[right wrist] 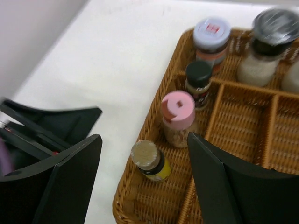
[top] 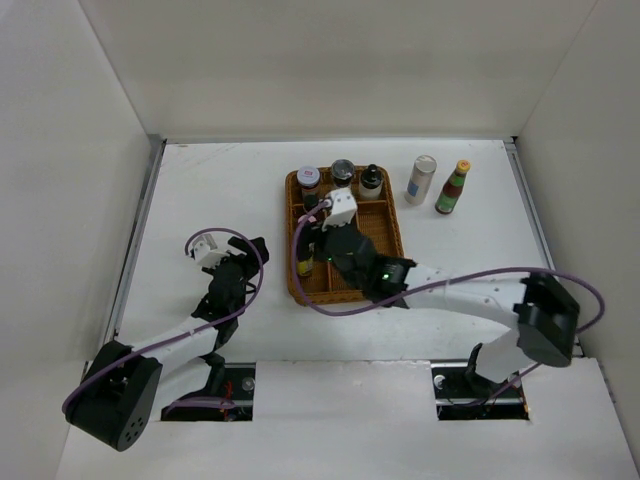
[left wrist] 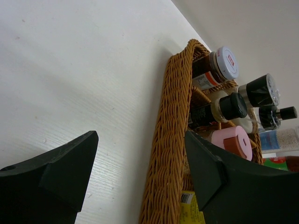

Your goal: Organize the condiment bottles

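A brown wicker tray (top: 392,232) holds several condiment bottles. A tan-lidded, yellow-labelled jar (right wrist: 149,160) stands upright in its near-left compartment. My right gripper (right wrist: 144,140) hangs open over that jar, one finger on each side and neither touching it. Behind it stand a pink-capped jar (right wrist: 177,116), a dark-lidded jar (right wrist: 198,77), a pale-lidded jar (right wrist: 211,35) and a grey-lidded one (right wrist: 273,28). A tall white shaker (top: 421,179) and a yellow-capped sauce bottle (top: 453,188) stand right of the tray. My left gripper (left wrist: 140,135) is open and empty, left of the tray wall (left wrist: 170,140).
White walls close in the table on the left, back and right. The right arm (top: 470,295) reaches across the near table to the tray. The left gripper (top: 243,252) sits a short way off the tray's left side.
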{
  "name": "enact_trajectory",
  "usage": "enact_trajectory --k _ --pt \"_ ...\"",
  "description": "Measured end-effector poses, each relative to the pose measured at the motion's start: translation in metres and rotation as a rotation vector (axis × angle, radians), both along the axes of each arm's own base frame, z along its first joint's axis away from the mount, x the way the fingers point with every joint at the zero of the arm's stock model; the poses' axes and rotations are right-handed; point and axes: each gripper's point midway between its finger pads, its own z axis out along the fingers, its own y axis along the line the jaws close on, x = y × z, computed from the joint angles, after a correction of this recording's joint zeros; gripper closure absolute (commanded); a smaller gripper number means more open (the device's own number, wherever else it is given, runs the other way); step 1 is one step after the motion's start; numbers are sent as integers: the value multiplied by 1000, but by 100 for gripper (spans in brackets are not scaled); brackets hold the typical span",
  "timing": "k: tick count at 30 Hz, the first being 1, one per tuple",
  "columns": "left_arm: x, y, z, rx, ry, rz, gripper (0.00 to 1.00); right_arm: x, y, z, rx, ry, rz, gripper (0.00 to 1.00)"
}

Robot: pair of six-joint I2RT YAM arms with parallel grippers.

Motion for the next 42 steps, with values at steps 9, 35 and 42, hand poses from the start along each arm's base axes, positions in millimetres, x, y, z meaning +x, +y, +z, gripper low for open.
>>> enact_trajectory --k 9,35,42 --pt "0 -1 0 -1 0 -3 26 107 -178 55 110 -70 -428 11" --pt "-1 -6 -2 -5 7 -25 26 235 -299 -50 -215 175 -736 9" --pt "-1 -6 -5 -1 15 -25 26 244 -307 -60 -237 193 -754 43"
